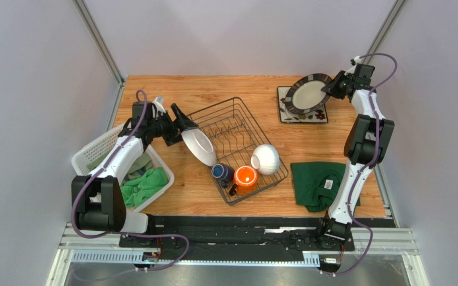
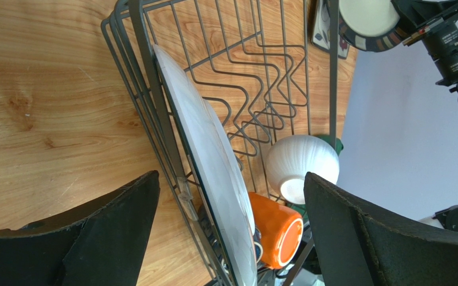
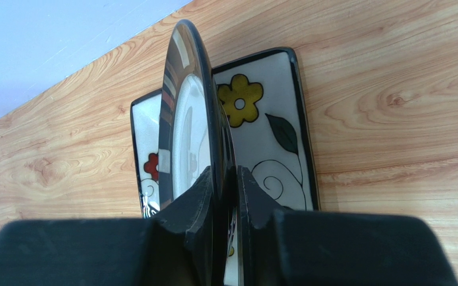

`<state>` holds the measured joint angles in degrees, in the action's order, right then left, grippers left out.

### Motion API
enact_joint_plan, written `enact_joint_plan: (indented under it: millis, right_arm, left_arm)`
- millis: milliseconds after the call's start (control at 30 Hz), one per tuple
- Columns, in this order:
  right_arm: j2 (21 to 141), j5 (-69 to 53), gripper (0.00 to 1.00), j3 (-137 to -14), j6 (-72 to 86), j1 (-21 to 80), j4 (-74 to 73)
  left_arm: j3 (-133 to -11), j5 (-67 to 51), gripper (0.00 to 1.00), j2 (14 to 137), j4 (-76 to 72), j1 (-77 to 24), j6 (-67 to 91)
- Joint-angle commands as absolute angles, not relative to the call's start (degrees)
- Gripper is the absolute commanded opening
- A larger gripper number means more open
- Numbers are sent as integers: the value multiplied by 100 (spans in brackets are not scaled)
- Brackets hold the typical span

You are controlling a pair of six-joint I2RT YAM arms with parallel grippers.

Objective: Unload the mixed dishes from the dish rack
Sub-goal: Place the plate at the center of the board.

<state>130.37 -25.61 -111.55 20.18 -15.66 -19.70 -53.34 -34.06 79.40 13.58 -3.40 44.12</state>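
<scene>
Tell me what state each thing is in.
left gripper: open, astride the white plate.
right gripper: shut on the dark-rimmed plate.
white plate: on edge in the dish rack.
dark-rimmed plate: held tilted over the square floral plate.
square floral plate: flat on the table.
ribbed bowl: tipped over, in rack.
orange mug: in rack.
blue mug: in rack.

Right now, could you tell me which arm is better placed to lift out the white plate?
Left. Its open fingers straddle the white plate in the rack; the right arm's fingers are shut on a dark-rimmed plate over the square plate.
</scene>
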Motion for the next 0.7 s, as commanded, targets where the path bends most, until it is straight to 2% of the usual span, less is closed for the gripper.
enact_joint_plan:
  millis: [0, 500, 667]
  right_arm:
    - [13095, -2997, 0, -11593, 2162, -1591, -1433]
    - [13526, -3472, 0, -11487, 2233, -1687, -1441]
    - [13754, -3384, 5, -11856, 2188, -1679, -1942]
  left_arm:
    - [-5590, -3375, 99, 7928, 1389, -352, 4166]
    - [-5555, -3410, 99, 7761, 1397, -352, 4087]
    - [-5537, -3419, 99, 7805, 1389, -352, 4113]
